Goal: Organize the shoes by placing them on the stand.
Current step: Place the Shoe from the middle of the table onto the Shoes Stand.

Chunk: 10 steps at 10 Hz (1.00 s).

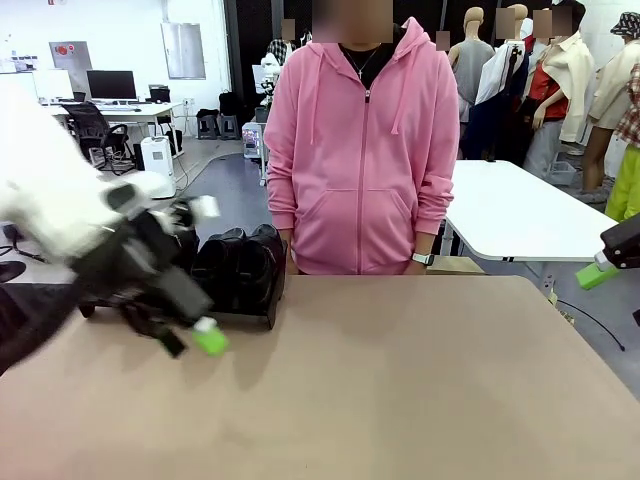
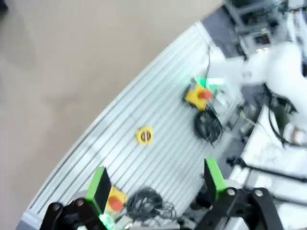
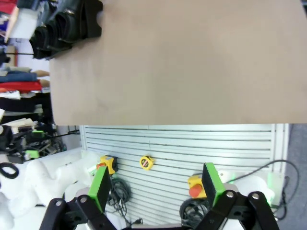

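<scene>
Here my left pincer [image 1: 190, 335] hung blurred above the worktop [image 1: 380, 390], jaws spread wide and holding nothing, just in front of the stand [image 1: 255, 315]. The shoes [image 1: 240, 262] sat on that stand at the worktop's far left edge, before a person in a pink hoodie [image 1: 362, 150]. My right pincer [image 3: 156, 184] was likewise wide and empty.
</scene>
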Motion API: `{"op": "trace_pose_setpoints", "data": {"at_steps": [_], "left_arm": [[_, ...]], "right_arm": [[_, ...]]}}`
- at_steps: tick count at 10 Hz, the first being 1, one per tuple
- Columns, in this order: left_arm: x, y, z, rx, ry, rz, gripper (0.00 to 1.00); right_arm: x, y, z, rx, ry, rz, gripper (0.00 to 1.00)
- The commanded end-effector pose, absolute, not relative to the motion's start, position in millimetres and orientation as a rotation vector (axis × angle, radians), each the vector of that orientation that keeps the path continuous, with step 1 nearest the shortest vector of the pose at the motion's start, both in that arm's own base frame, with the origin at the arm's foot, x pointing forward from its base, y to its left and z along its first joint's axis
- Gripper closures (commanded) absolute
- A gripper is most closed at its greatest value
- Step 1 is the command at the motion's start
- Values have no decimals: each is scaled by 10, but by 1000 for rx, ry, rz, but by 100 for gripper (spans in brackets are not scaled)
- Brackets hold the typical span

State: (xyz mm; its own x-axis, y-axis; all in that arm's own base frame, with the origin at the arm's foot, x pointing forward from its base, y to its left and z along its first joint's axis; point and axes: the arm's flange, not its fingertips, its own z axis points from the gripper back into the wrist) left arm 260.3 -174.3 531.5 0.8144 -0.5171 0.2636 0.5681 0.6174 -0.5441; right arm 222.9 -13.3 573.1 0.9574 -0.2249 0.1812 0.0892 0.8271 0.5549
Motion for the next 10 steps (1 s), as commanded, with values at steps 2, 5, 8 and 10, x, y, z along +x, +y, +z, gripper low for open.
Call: {"op": "trace_pose_setpoints", "data": {"at_steps": [2,5,8,10], "left_arm": [[3042,-852,5283,-883,-32,-752,0],[2992,-420,4869,-1232,-223,-637,0],[3038,-340,4997,-1105,-155,-700,0],[3038,-340,4997,-1105,-155,-700,0]], "right_arm": [[2230,-141,5764,601,-252,-142,0],[2230,-141,5764,601,-252,-142,0],[2230,-141,5764,601,-252,-142,0],[2230,-141,5764,601,-252,-142,0]]}}
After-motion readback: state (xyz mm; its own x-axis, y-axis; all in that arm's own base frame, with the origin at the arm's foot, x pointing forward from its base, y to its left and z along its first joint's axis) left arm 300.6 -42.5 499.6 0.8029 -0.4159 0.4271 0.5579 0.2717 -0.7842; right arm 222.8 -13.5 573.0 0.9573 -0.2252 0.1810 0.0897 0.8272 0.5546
